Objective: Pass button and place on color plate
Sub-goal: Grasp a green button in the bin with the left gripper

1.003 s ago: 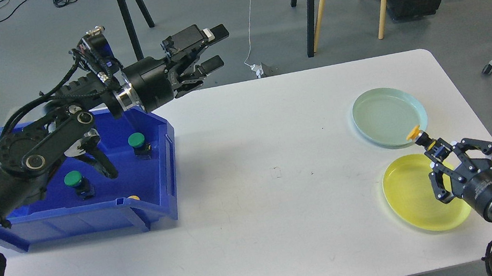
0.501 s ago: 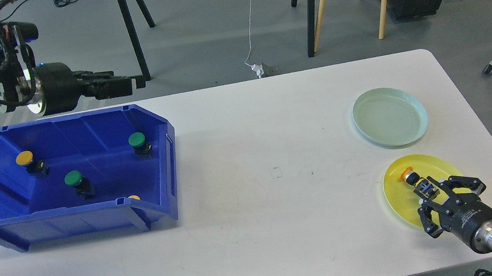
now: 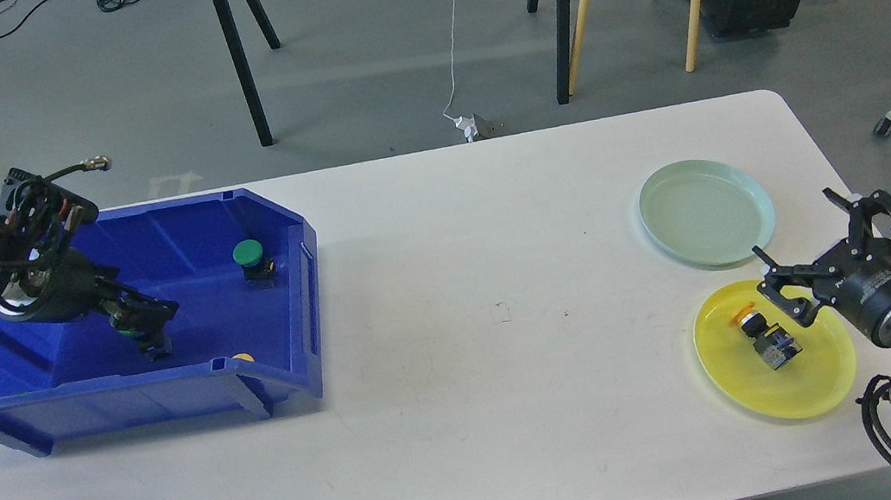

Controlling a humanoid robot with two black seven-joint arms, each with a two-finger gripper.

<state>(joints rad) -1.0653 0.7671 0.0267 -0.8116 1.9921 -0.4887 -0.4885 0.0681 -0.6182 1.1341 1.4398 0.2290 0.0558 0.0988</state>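
Observation:
A yellow-capped button (image 3: 760, 334) lies on its side on the yellow plate (image 3: 813, 383) at the right. My right gripper (image 3: 793, 223) is open and empty, just above and to the right of that plate. My left gripper (image 3: 142, 320) is down inside the blue bin (image 3: 168, 383), right at a green button (image 3: 129, 333) whose black base (image 3: 158, 350) shows below the fingers. Its dark fingers hide whether they hold it. A second green button (image 3: 247, 252) stands upright at the back right of the bin. A bit of a yellow cap (image 3: 244, 358) shows behind the bin's front wall.
A pale green plate (image 3: 706, 212) lies empty behind the yellow plate. The white table (image 3: 489, 313) lies between bin and plates. Stand legs and cables are on the floor beyond the table's far edge.
My right gripper let go of the yellow button on the yellow plate, opened and pulled up and to the right. My left arm dropped from above the bin's back edge onto the green button.

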